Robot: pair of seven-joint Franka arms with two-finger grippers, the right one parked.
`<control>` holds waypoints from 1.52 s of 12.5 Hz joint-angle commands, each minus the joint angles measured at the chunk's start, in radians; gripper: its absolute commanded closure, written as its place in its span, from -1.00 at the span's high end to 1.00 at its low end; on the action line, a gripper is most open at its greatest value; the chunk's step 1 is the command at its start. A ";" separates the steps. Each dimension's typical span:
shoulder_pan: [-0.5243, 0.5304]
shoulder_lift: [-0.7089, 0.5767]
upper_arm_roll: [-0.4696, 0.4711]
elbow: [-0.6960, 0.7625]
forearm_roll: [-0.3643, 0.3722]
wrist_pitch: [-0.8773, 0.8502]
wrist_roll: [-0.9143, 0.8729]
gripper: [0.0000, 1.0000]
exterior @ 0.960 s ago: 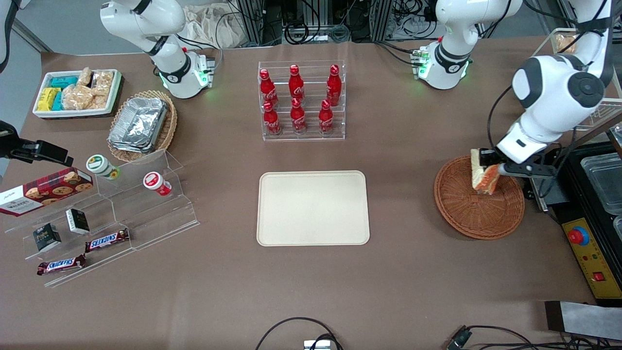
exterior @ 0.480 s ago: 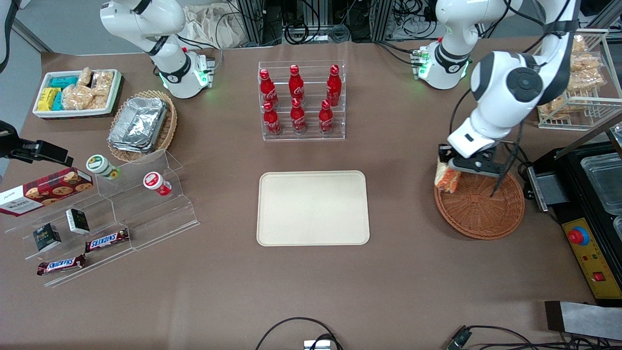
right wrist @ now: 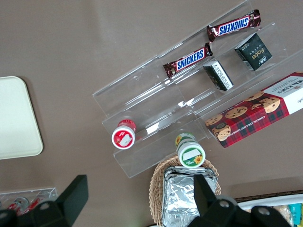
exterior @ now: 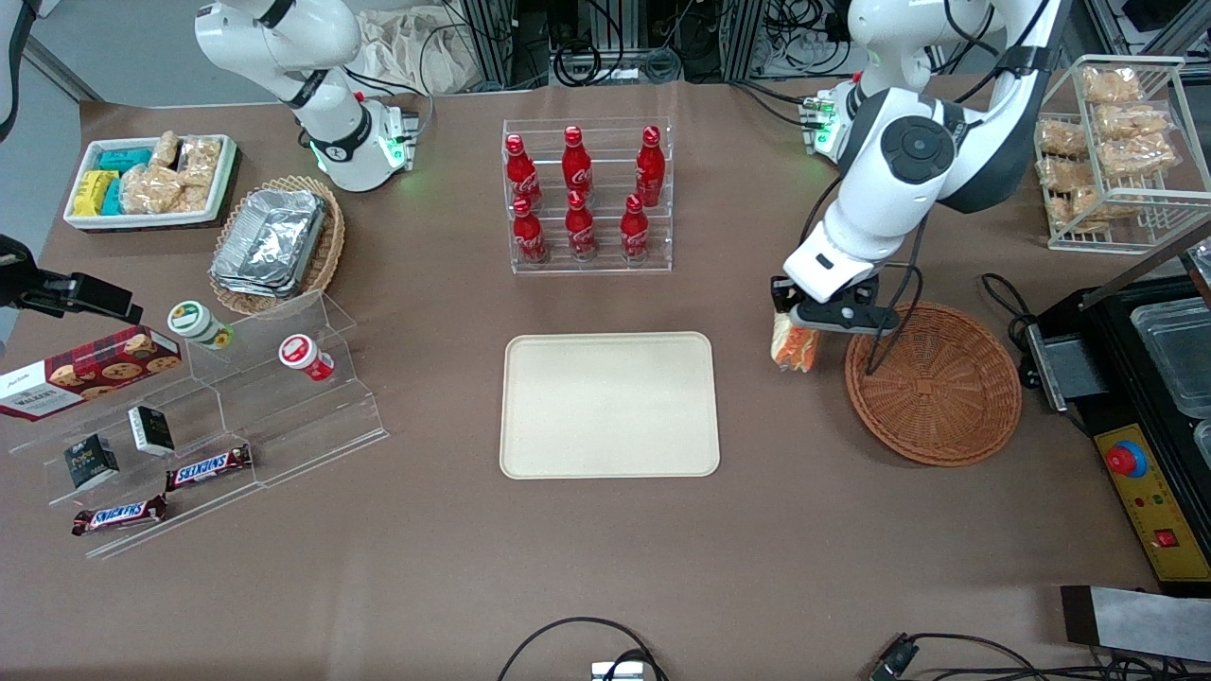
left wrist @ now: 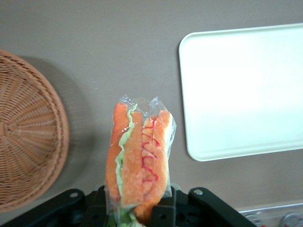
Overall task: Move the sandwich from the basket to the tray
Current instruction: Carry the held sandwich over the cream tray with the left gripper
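Carried clear of the basket [exterior: 932, 383], the sandwich [exterior: 793, 342] hangs gripped in the jaws beside the tray [exterior: 609, 405].

The left arm is reaching forward and bending down at the elbow, its end effector [exterior: 793, 326] pointing downward with fingers clamped on the sandwich [exterior: 794, 342].
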 commanded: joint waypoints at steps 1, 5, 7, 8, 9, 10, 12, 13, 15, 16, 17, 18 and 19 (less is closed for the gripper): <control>0.005 0.116 -0.046 0.117 0.088 -0.044 -0.136 -0.55; 0.005 0.234 -0.105 0.205 0.209 -0.046 -0.296 -0.55; 0.004 0.285 -0.129 0.240 0.255 -0.046 -0.350 -0.55; 0.004 0.314 -0.141 0.257 0.287 -0.046 -0.382 -0.55; -0.016 0.337 -0.148 0.269 0.319 -0.044 -0.408 -0.55; -0.049 0.366 -0.140 0.297 0.333 -0.044 -0.425 -0.55; -0.071 0.418 -0.139 0.337 0.358 -0.044 -0.431 -0.54; -0.077 0.444 -0.139 0.351 0.385 -0.044 -0.438 -0.53; -0.100 0.490 -0.139 0.369 0.427 -0.040 -0.438 -0.47; -0.102 0.516 -0.139 0.389 0.448 -0.040 -0.438 -0.47; -0.113 0.548 -0.139 0.412 0.465 -0.038 -0.438 -0.47; -0.122 0.574 -0.139 0.429 0.479 -0.038 -0.438 -0.47; -0.134 0.597 -0.139 0.441 0.495 -0.038 -0.438 -0.47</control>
